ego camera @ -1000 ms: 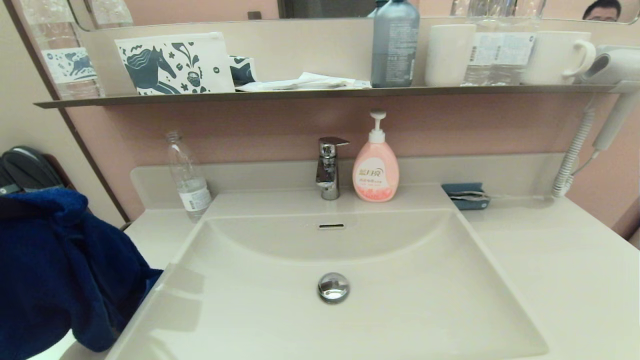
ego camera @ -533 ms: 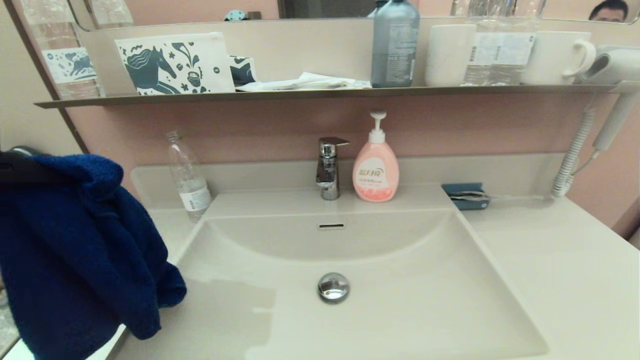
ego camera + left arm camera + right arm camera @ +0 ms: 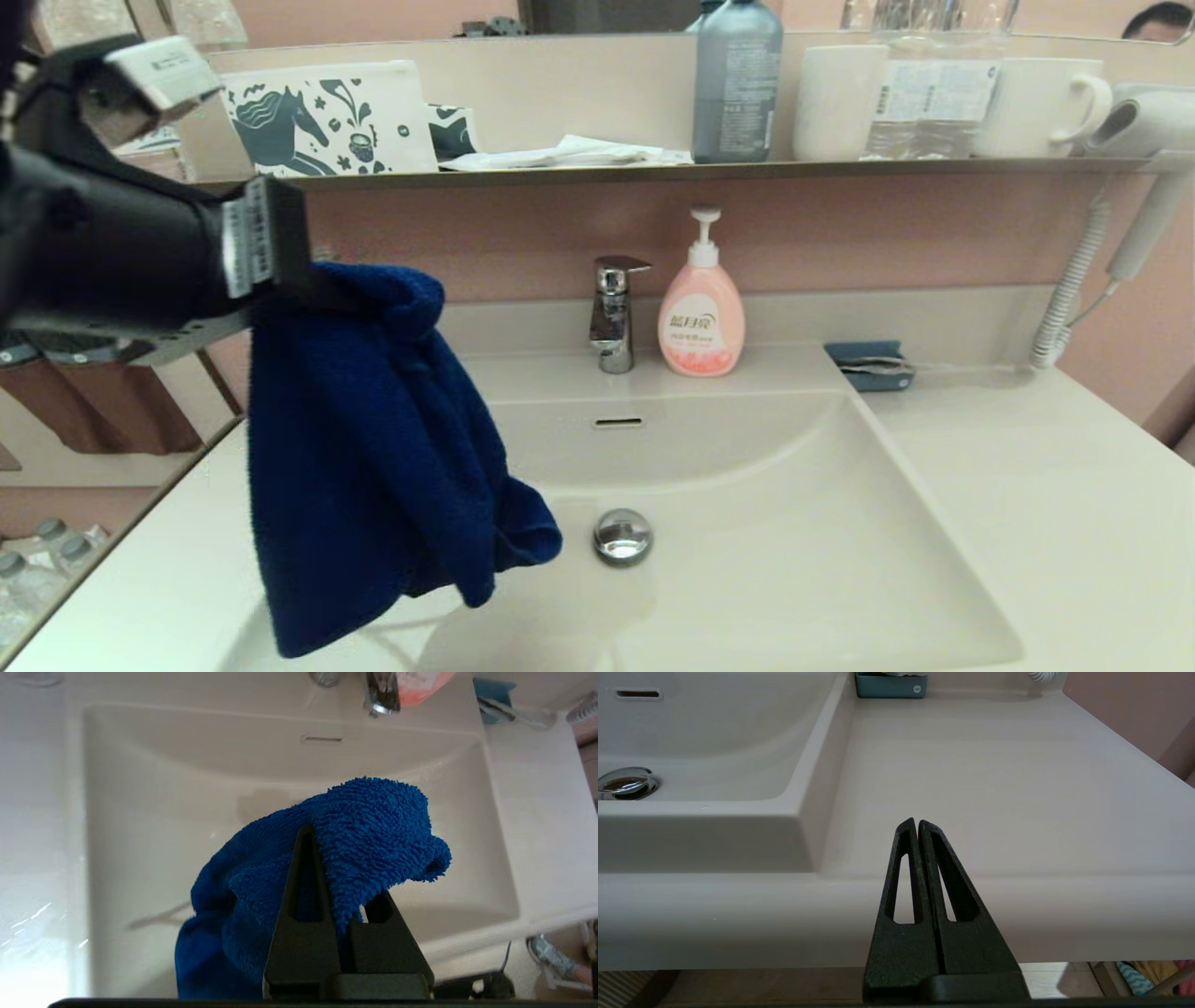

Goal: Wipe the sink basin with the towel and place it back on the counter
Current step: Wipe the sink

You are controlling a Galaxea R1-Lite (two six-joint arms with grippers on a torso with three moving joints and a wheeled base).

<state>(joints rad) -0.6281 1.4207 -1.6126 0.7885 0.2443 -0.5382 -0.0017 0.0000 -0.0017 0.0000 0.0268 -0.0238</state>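
Head view, left tool [image 3: 308, 285] gripping towel [image 3: 373, 448], soap label [image 3: 695, 327] seemingly illegible

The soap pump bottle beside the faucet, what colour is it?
Pink with a white pump, the soap pump bottle shows best in the head view, standing right of the faucet.

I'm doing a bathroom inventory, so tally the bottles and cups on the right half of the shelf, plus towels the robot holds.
Bottles: 3 (grey bottle, two clear water bottles)
Cups: 2 (white cup, white mug)
Towels: 1 (towel in the left tool)
Total: 6
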